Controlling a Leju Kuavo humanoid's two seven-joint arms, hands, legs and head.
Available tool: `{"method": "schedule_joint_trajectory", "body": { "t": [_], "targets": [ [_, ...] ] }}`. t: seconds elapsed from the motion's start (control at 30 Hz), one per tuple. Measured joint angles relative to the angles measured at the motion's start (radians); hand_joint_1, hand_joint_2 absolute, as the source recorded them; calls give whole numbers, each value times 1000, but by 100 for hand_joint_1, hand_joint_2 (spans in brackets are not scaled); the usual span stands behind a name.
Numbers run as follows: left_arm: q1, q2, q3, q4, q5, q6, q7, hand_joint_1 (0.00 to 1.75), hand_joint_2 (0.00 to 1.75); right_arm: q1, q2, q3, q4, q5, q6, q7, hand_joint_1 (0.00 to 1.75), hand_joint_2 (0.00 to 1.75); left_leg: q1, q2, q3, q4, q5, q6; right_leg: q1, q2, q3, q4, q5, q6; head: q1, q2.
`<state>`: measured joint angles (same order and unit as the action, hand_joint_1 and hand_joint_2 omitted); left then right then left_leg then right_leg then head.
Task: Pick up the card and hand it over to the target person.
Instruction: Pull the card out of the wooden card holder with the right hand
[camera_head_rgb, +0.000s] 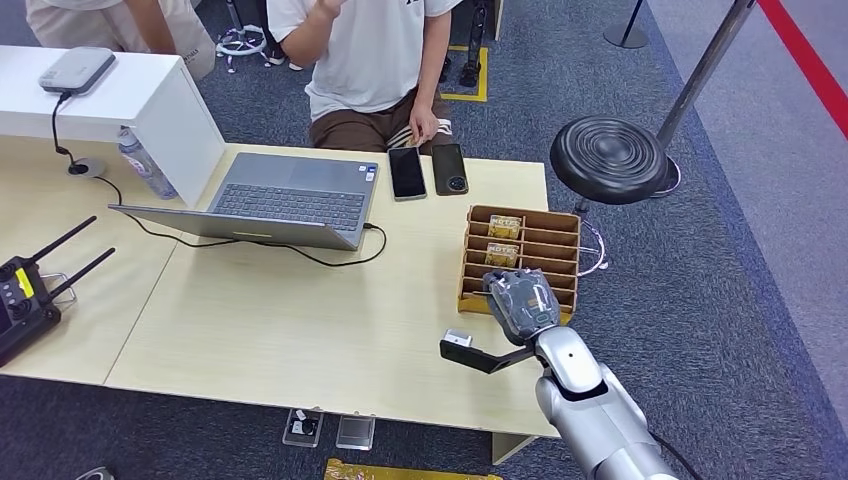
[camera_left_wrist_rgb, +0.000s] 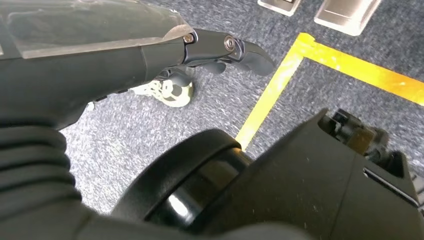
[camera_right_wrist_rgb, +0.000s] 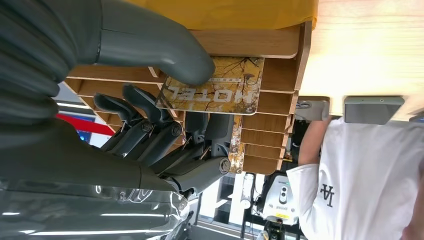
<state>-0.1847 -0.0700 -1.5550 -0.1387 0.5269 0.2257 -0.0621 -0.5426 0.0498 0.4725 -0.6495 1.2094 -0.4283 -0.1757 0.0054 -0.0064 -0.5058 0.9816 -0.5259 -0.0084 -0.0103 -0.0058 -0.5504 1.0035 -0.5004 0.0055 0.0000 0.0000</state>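
We see the right hand (camera_head_rgb: 522, 303) low and right of centre in the head view, poised over the near end of a slotted wooden card holder (camera_head_rgb: 520, 256) that sits on the desk (camera_head_rgb: 300, 320). The holder keeps its cards standing on edge in separate slots, so each one offers a free top edge, which is why the hand comes at it from above. In the right wrist view the thick thumb (camera_right_wrist_rgb: 165, 50) lies on one face of a hotel key card (camera_right_wrist_rgb: 215, 90) printed with a branch pattern, while the darker fingers (camera_right_wrist_rgb: 150, 125) curl in behind the other face. We judge this a pinch closing on the card, which is tilted but still close against its slot. More such cards (camera_head_rgb: 504, 228) stand in the farther slots.

The person (camera_head_rgb: 370, 50) who should receive it sits at the top centre of the head view, across the desk, behind a laptop (camera_head_rgb: 290, 200) and two phones (camera_head_rgb: 428, 170); the handover will need a reach forward and left.

The left hand (camera_left_wrist_rgb: 220, 50) hangs over blue carpet, its fingers holding nothing; we cannot tell how far they are curled.
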Motion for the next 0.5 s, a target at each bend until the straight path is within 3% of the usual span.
{"method": "schedule_joint_trajectory", "body": {
  "t": [0.1,0.3,0.5],
  "targets": [
    [3,2,1,1,8,-10,0,0,175,1,9,-32,-50,-89,10,-73,175,175,0,1,0,0,0,0,0,1,-1,1,0,0,0,0],
    [2,2,-14,1,10,-36,9,0,175,41,23,-30,-372,-227,-23,-151,175,175,0,3,-2,1,-1,0,0,3,-3,2,0,0,0,0],
    [-25,-2,-16,0,-21,-49,17,0,175,-62,141,67,-374,-221,-53,-156,175,175,0,6,-1,1,-1,-1,0,6,-4,3,0,-1,0,0]
  ]
}}
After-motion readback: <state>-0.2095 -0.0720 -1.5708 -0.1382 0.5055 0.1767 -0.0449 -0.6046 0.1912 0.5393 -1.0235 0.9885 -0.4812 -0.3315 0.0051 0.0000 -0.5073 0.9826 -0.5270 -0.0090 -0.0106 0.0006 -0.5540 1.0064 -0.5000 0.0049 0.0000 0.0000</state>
